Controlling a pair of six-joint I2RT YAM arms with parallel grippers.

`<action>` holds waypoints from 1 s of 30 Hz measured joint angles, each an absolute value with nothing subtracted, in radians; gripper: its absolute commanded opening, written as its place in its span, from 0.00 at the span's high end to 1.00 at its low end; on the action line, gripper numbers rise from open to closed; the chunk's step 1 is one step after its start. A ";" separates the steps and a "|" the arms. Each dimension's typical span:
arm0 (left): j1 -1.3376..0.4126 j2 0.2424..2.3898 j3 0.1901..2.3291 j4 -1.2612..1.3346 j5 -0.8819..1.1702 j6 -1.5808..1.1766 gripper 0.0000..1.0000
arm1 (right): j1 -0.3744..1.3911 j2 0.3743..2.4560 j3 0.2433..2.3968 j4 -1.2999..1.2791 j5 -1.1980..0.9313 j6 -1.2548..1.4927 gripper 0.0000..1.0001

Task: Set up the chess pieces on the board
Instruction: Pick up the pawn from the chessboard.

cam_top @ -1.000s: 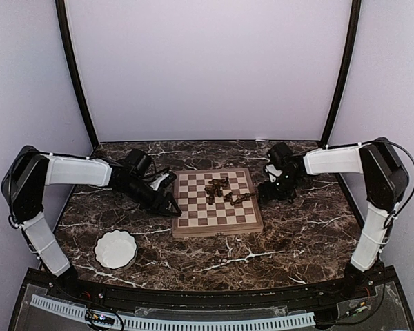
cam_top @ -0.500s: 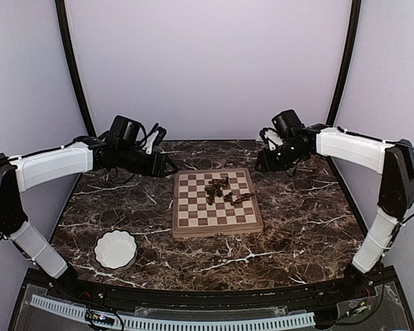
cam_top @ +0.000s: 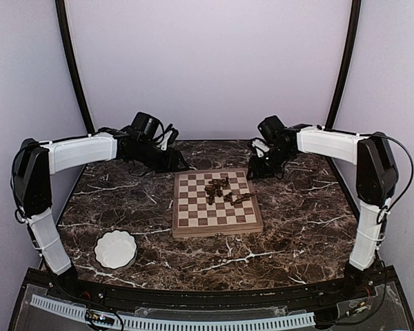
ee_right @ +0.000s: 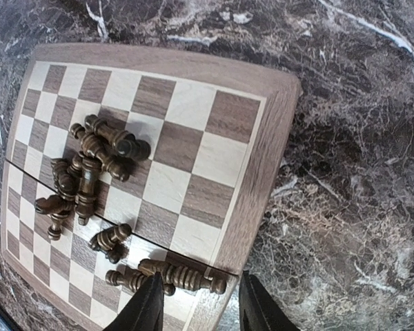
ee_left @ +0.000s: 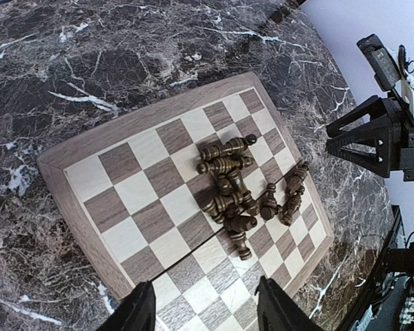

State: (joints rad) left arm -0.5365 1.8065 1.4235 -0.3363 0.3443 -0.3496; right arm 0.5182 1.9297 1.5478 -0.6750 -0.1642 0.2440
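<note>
Chess pieces point(cam_top: 224, 191) lie toppled on board point(cam_top: 217, 229); left gripper point(ee_left: 205, 288), right gripper point(ee_right: 200, 279) gape empty.

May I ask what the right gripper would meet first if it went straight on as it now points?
The right gripper would probably meet the chess pieces lying along the board edge; depth is unclear.

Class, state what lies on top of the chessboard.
Dark brown chess pieces lie toppled in a heap on the checked wooden chessboard; squares beneath them are hidden.

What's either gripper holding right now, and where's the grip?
Nothing. Left gripper and right gripper are open, empty; the chess pieces lie on the board.
</note>
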 measured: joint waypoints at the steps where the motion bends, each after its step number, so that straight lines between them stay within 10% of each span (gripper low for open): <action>1: -0.537 1.806 1.423 -0.339 0.353 -0.352 0.47 | 0.518 1.930 1.546 -0.683 -0.165 0.244 0.62; 30: -0.545 1.780 1.387 -0.389 0.403 -0.352 0.47 | 0.587 2.230 1.916 -0.734 -0.199 0.294 0.65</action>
